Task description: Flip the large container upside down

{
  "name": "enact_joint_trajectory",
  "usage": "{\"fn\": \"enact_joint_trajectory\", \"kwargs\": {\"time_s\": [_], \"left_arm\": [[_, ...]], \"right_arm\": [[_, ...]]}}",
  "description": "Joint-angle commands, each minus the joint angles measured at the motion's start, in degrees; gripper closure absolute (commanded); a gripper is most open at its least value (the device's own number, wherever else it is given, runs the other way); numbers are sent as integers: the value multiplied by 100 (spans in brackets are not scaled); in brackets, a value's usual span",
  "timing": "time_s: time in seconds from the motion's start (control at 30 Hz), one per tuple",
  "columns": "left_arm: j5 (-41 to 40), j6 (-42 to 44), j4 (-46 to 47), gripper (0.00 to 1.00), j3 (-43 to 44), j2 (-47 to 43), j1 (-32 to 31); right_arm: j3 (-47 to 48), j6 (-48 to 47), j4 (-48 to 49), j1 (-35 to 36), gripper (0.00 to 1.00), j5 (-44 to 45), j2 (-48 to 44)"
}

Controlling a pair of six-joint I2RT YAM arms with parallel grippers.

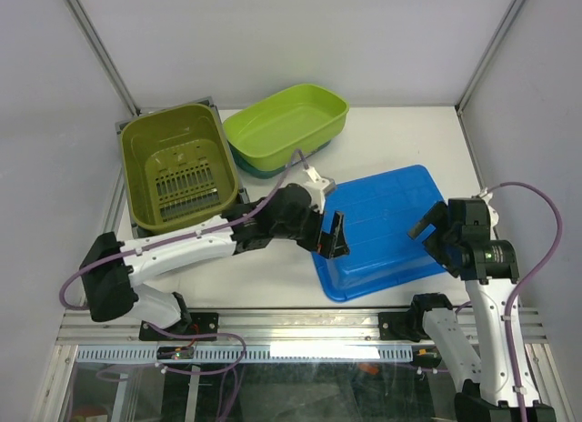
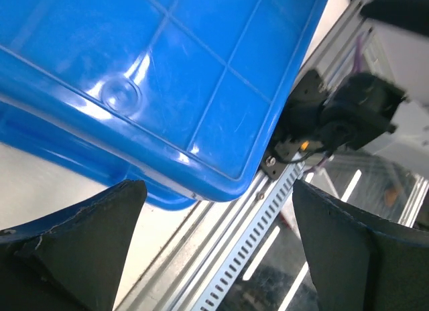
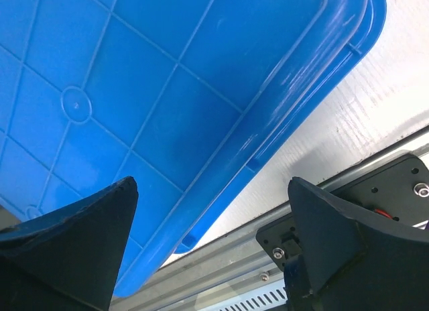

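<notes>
Blue ribbed plastic container [image 1: 386, 226] is lying bottom-up between left gripper [image 1: 333, 238] and right gripper [image 1: 427, 233]; both jaws hanging released, empty.

We see the blue container [image 1: 386, 226] in glossy moulded plastic, smooth between its raised ribs and catching highlights. The olive basket [image 1: 177, 167] looks like duller plastic; the lime tub [image 1: 286, 122] shines more. The table [image 1: 273, 281] is white, matt, faintly streaked. The rail [image 1: 300, 324] is bare slotted metal. On the left gripper [image 2: 214, 190], the fingers [image 2: 80, 244] read matt black and rough-edged.
</notes>
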Motion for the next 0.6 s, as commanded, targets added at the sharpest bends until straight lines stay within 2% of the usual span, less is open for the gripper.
{"fn": "enact_joint_trajectory", "kwargs": {"time_s": [0.0, 0.13, 0.27, 0.37, 0.47, 0.57], "left_arm": [[190, 34, 413, 1, 197, -720, 441], [-120, 28, 187, 1, 195, -749, 664], [-253, -77, 209, 1, 98, -798, 691], [-215, -108, 206, 1, 25, -829, 691], [-220, -154, 217, 1, -106, -896, 691], [-256, -144, 215, 1, -181, -970, 690]], "right_arm": [[-209, 278, 209, 16, 2, 5, -178], [-602, 321, 613, 24, 4, -262, -385], [-879, 608, 1112, 22, 26, -288, -659], [-868, 905, 1208, 22, 45, 62, -569], [-902, 1054, 1370, 24, 52, 312, -272], [-994, 1055, 1618, 8, 53, 529, 87]]}}
